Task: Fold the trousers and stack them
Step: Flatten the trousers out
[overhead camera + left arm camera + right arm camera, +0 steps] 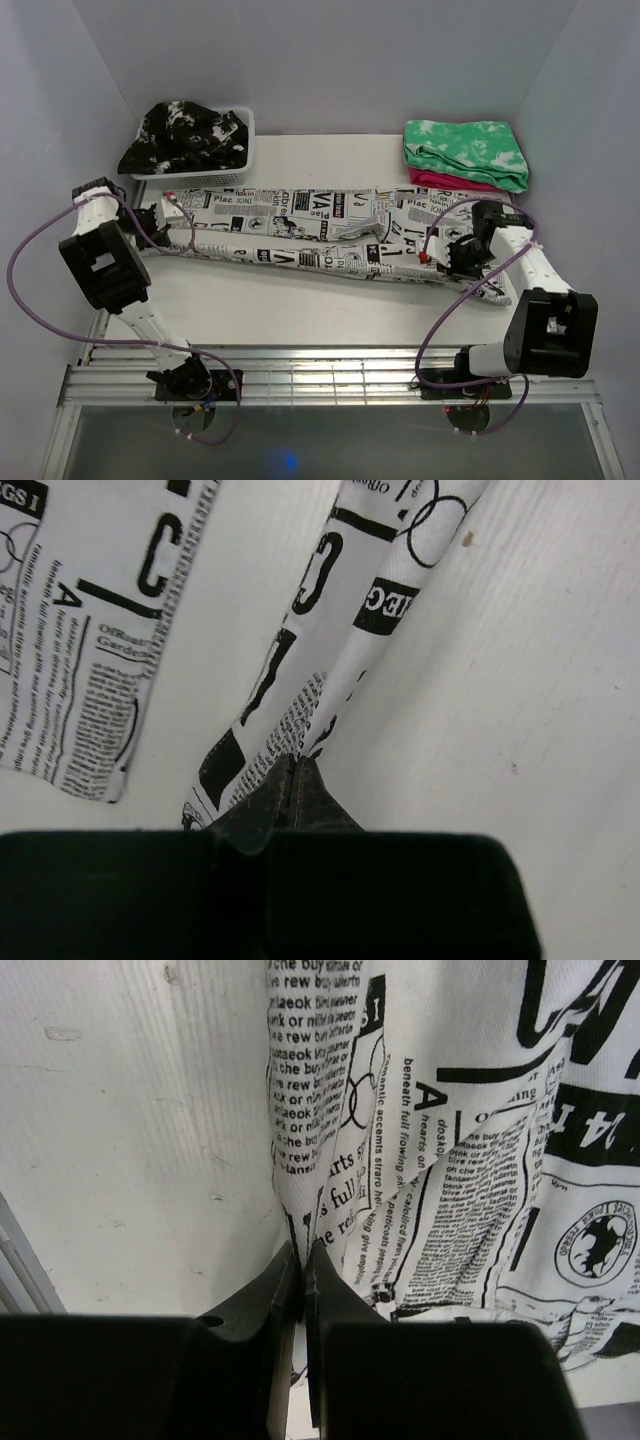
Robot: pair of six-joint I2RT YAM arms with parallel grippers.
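Trousers [300,228] edges between left fingers [262,802], right fingers [283,1292]

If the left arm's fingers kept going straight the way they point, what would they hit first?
The newspaper-print trousers: the left gripper is shut on one leg's end, and that leg runs on straight ahead of it.

Overhead view spans the table [320,310]; both wrist views look closely down onto trousers [300,205].

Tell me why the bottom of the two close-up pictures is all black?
Left wrist view: the left gripper sits right under the lens, dark and soft-edged. Right wrist view: same with the right gripper; the print on the trousers looks sharp.
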